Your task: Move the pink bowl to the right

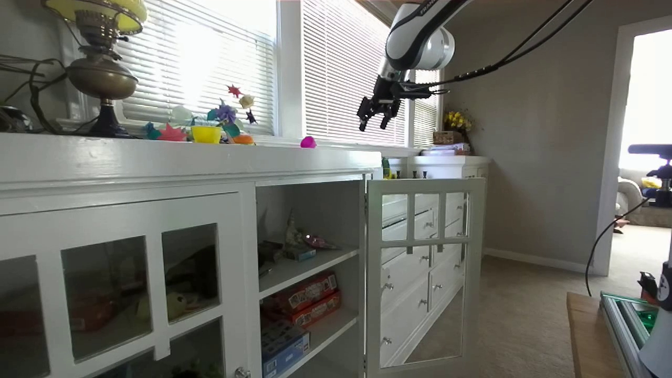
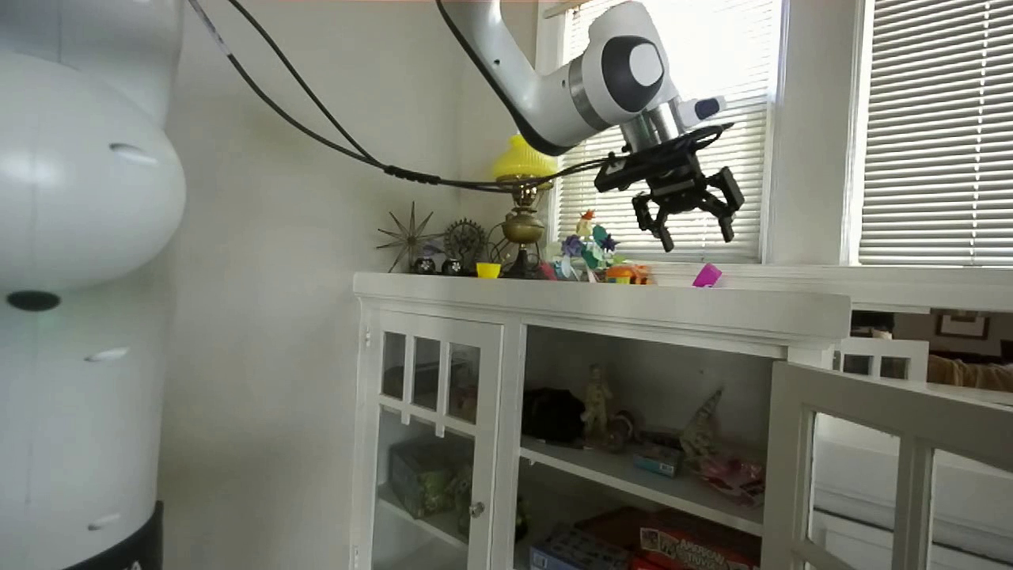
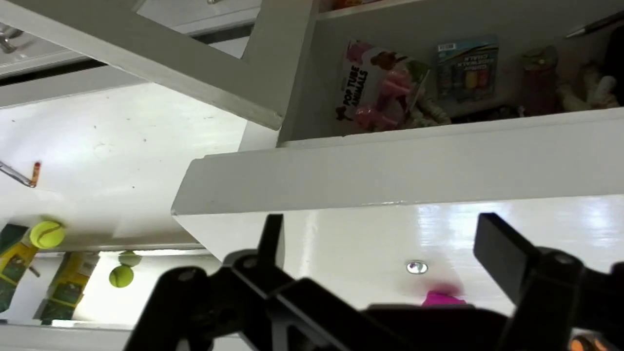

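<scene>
The small magenta-pink bowl (image 1: 308,142) rests on the white cabinet top (image 1: 210,157), near its window side. It looks tipped over in an exterior view, where the bowl (image 2: 707,275) shows its side. My gripper (image 1: 373,126) is in the air above the cabinet top, apart from the bowl, with nothing between its fingers. Both fingers of the gripper (image 2: 697,240) are spread wide. In the wrist view, only an edge of the pink bowl (image 3: 441,299) shows past the body of the gripper (image 3: 378,239); the rest is hidden behind it.
A yellow cup (image 1: 206,134), colourful paper flowers (image 1: 226,113) and a brass lamp (image 1: 102,73) share the cabinet top. Below, a glass-paned cabinet door (image 1: 425,244) swings outward. A small shiny disc (image 3: 417,267) lies near the bowl. The window blinds (image 2: 673,198) rise behind.
</scene>
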`<state>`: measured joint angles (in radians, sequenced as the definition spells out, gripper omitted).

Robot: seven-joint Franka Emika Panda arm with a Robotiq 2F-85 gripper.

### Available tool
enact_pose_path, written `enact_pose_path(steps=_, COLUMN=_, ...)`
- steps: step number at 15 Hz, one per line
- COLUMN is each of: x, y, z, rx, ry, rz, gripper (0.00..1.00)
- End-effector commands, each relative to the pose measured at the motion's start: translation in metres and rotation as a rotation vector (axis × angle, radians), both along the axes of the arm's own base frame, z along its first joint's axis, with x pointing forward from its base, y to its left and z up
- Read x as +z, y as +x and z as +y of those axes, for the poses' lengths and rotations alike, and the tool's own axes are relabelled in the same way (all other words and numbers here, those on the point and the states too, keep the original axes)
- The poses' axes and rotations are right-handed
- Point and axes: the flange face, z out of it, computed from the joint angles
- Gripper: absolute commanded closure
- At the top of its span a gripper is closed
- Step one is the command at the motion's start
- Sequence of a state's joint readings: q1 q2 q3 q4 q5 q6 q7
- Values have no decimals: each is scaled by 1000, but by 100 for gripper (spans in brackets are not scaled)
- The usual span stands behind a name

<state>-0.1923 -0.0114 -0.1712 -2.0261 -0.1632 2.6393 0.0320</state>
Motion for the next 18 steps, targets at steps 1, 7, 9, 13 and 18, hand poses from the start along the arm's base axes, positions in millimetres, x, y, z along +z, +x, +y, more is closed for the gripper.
enact_pose_path(steps=1, x=6, y=20, z=-13, rx=-28, ry=23, rz=-58, gripper=0)
enact_pose_path(steps=7, x=-1, y=61, z=-17, rx=-5, ry=-4, rz=-114, gripper=0)
enact_pose_path(steps=9, x=-3, y=79, z=-18, rx=1, ry=-17, rz=-131, gripper=0)
enact_pose_path(steps=13, x=1, y=111, z=-18, rx=16, ry=-47, rz=-160, gripper=0)
enact_pose_path(steps=18, x=5, y=150, z=-10, rx=29, ry=-88, rz=-169, gripper=0)
